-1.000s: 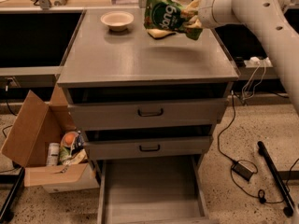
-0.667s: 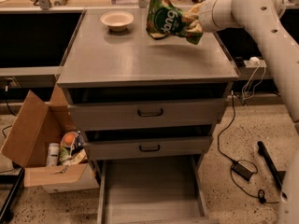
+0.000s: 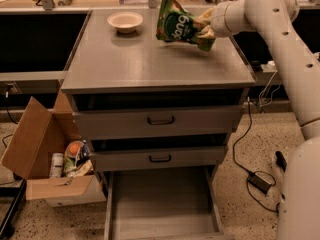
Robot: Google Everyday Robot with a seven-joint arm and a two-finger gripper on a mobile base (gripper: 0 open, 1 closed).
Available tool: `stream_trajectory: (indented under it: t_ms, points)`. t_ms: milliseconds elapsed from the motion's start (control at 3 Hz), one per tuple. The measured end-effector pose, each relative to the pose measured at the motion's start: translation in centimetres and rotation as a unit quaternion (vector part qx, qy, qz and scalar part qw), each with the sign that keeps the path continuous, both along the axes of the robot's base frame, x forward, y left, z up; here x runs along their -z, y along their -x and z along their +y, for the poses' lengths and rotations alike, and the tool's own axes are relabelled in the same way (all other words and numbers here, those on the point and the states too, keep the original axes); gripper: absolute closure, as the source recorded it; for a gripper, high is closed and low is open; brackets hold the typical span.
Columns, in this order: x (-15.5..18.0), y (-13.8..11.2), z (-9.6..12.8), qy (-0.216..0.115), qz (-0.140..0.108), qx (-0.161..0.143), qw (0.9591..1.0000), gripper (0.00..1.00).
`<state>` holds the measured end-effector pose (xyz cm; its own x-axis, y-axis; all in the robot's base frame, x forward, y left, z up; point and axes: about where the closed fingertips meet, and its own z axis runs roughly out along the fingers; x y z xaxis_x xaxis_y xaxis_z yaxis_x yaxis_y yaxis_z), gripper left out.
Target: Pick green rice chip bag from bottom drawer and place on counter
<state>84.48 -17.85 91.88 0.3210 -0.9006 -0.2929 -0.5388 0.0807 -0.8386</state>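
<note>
My jaws, out over the far right part of the broad, smooth gray desk (image 3: 150, 64) that tops the three-drawer cabinet, are opening at the right edge of the crinkly light-green rice chip bag (image 3: 177, 24). The bag hangs tilted with its dark round logo facing out. Its lower corner is close to the surface, but I cannot tell whether it touches. I judge this to be the placing step. The bag should rest on bare gray, well apart from the small white bowl (image 3: 125, 21) and back from the right edge. Then I should rise straight up, so the foil does not snag. The wide shallow gray metal bottom drawer (image 3: 162, 204) stands pulled out far below.
</note>
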Motion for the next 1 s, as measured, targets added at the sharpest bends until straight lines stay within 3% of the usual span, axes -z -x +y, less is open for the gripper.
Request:
stream_trajectory:
  t_ms: [333, 667, 1000]
  points:
    - [0.2, -0.2, 0.0, 0.004, 0.007, 0.002, 1.0000, 0.15]
    - [-0.3, -0.1, 0.2, 0.015, 0.007, 0.003, 0.9999, 0.00]
    - [-1.9, 0.9, 0.3, 0.023, -0.010, 0.001, 0.9997, 0.00]
